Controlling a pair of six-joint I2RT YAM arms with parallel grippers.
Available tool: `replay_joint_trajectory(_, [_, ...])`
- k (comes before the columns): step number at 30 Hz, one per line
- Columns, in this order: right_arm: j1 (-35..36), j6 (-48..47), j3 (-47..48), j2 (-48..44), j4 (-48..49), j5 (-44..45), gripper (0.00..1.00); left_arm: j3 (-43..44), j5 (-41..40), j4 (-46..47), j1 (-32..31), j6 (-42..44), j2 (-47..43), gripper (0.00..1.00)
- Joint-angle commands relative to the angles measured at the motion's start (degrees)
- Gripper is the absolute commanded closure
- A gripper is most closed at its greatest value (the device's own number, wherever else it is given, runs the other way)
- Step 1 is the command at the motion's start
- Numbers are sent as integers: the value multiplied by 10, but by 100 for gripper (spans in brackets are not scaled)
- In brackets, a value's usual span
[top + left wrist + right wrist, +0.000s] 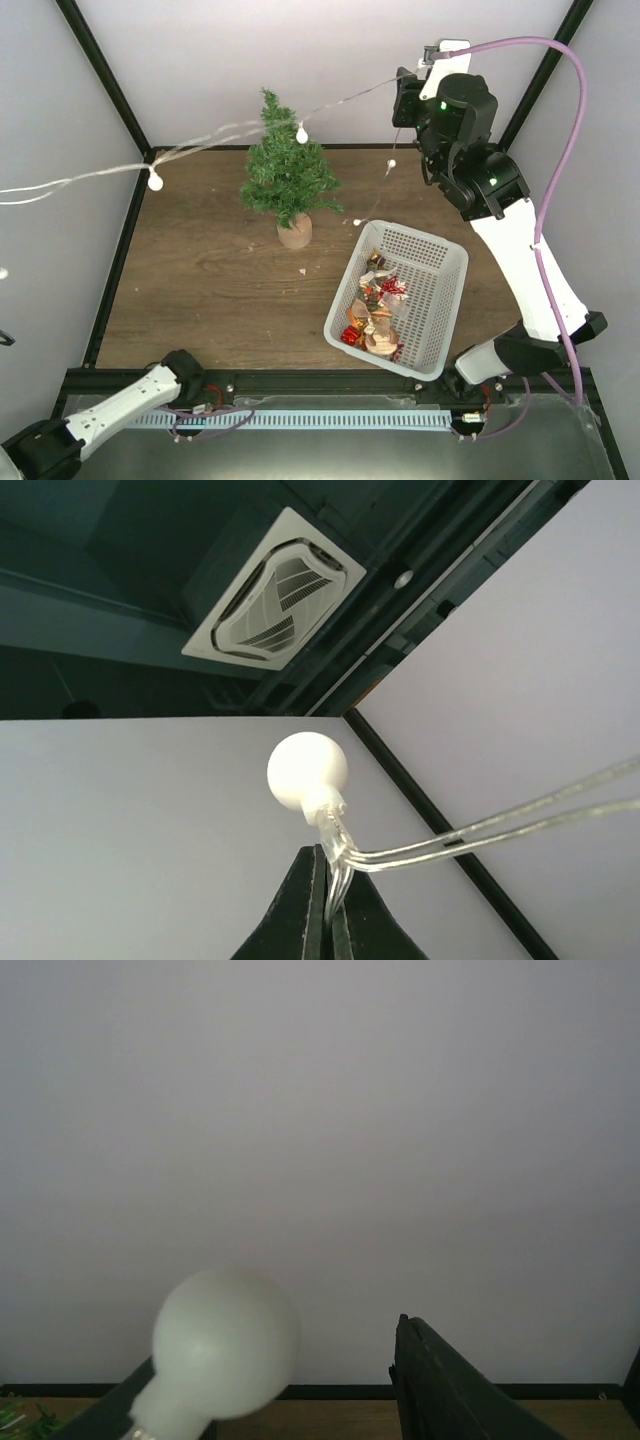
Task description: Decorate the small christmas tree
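Tree: small christmas tree point(287, 178) upright at back-centre of table point(200, 285), left of basket point(441, 252).
L: left gripper point(327, 875) pinching light string point(480, 835) under a bulb point(307, 770).
R: right gripper point(404, 98) spread, second bulb point(225, 1345) loose beside one finger.
Handling: prob. light, tippy, soft-bristled; you'd steady it at base point(294, 233).

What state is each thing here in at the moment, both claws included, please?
small christmas tree: upright on the table, bare apart from the string crossing its top.
light string: stretched through the air, one end dangling near the basket.
basket: upright, ornaments inside.
left claw: shut on the light string.
right claw: open, a bulb beside one finger, not clamped.
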Motion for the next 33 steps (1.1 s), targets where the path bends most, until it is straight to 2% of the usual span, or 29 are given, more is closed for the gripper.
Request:
replay_joint_trajectory(1, [-26, 30, -2, 3, -14, -38, 59, 21, -67, -4, -55, 40, -21, 100])
replay_joint_trajectory(10, [-50, 57, -8, 23, -34, -59, 55, 26, -112, -10, -90, 68, -51, 100])
replay_joint_trajectory(17, [-67, 71, -29, 23, -39, -70, 46, 90, -148, 3, -112, 98, -53, 100])
replay_joint_trajectory(27, [-90, 84, -51, 24, -34, -83, 38, 71, -163, 27, -118, 115, -76, 100])
replay_joint_trajectory(30, [-102, 91, -59, 23, -31, -101, 39, 78, -168, 29, -120, 119, -77, 100])
replay_joint_trajectory(33, [-106, 90, -56, 24, -25, -111, 46, 70, -171, 29, -120, 120, -83, 100])
